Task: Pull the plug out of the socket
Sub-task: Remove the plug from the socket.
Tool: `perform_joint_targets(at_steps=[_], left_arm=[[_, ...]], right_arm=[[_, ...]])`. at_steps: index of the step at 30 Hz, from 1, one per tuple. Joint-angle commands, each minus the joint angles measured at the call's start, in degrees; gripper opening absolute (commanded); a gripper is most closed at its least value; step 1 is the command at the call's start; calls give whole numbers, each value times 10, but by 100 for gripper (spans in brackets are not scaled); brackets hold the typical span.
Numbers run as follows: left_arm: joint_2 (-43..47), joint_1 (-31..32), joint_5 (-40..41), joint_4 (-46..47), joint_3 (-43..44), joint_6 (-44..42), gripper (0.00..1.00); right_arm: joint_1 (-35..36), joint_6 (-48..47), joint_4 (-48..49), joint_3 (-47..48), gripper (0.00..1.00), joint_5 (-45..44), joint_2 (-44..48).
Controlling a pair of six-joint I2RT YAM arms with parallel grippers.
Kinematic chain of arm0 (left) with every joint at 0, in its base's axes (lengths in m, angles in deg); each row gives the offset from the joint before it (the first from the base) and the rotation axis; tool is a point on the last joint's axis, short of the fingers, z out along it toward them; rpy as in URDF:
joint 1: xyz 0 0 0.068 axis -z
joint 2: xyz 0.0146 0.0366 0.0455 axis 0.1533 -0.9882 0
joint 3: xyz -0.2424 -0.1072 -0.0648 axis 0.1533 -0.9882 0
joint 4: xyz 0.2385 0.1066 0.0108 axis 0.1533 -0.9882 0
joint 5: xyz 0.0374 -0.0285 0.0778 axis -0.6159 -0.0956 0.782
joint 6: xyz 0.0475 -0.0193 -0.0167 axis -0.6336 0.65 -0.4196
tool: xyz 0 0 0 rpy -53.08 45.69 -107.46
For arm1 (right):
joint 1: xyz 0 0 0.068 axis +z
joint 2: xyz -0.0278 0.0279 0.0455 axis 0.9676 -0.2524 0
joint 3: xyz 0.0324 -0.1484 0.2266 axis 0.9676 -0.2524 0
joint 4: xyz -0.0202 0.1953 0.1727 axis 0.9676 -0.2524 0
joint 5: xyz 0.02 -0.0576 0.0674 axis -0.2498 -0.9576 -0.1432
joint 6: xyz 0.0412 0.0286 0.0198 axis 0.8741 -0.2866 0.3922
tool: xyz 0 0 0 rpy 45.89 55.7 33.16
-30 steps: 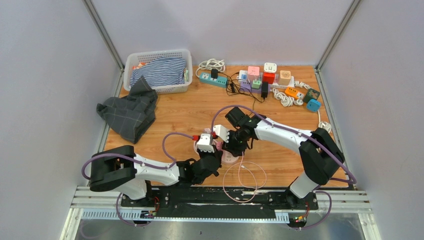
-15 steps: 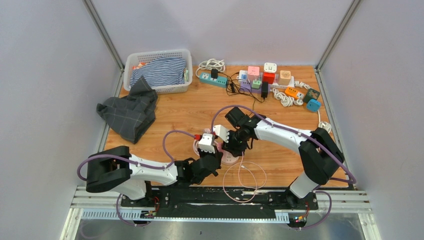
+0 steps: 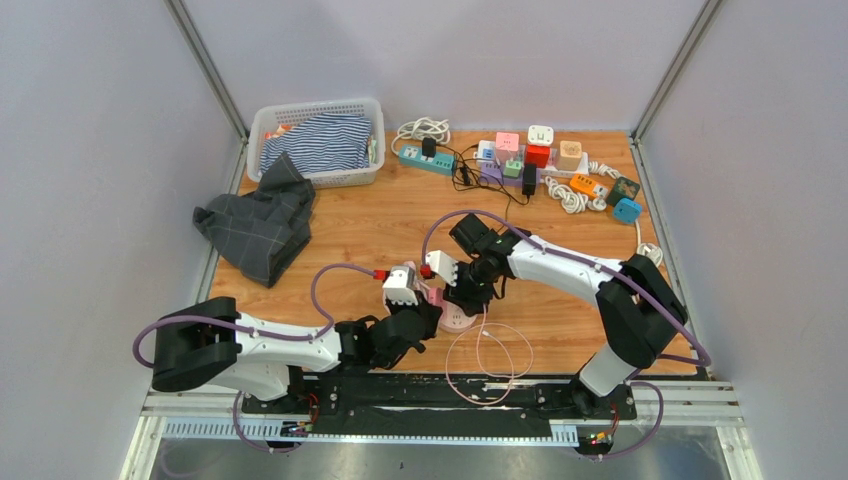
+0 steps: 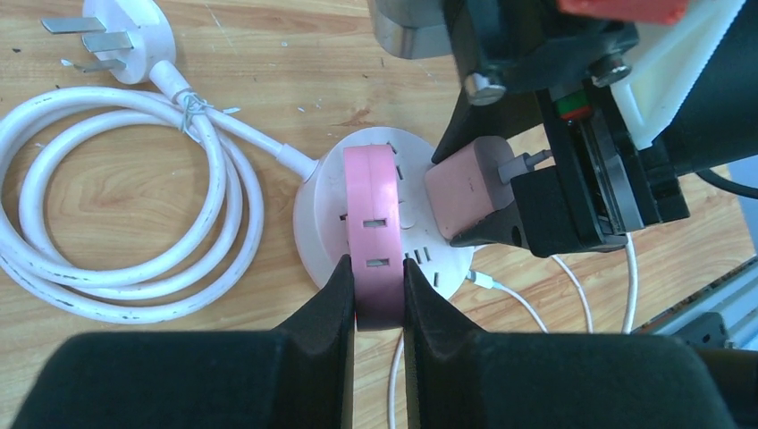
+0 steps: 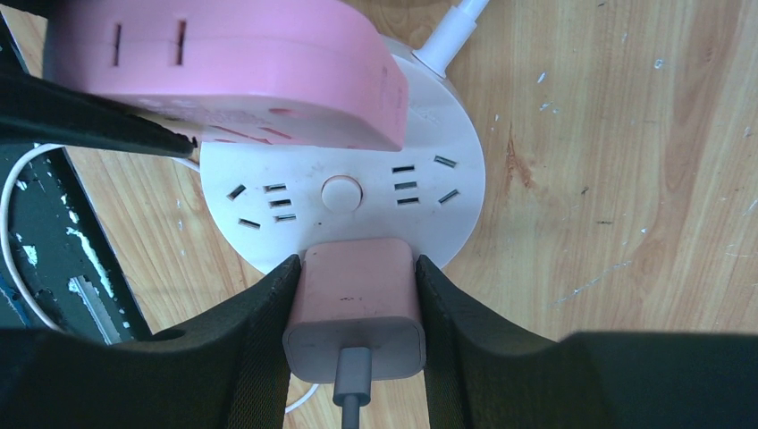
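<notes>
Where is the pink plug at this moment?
In the right wrist view the plug is at bottom centre, held between the jaws of the right gripper, at the lower edge of the round white socket.

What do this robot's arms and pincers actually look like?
The left arm and right arm are slim, with white shells and chunky black joints. A purple cable loops along each. Near each wrist sits a white block with small red parts. Each ends in two black, wedge-shaped jaws.
</notes>
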Motion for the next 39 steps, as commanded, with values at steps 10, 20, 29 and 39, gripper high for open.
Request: perform_joint_targets(at_steps=[10, 20, 29, 39], left_arm=[[-49, 23, -120, -9, 72, 9, 0], [60, 23, -100, -11, 33, 52, 0], [-46, 23, -87, -12, 69, 38, 0], [30, 23, -78, -20, 21, -21, 0]], right_arm=[[-10, -3, 39, -13, 2, -79, -50], [-6, -5, 39, -13, 2, -86, -57], [18, -6, 51, -19, 1, -110, -72], [20, -9, 45, -14, 8, -110, -65]])
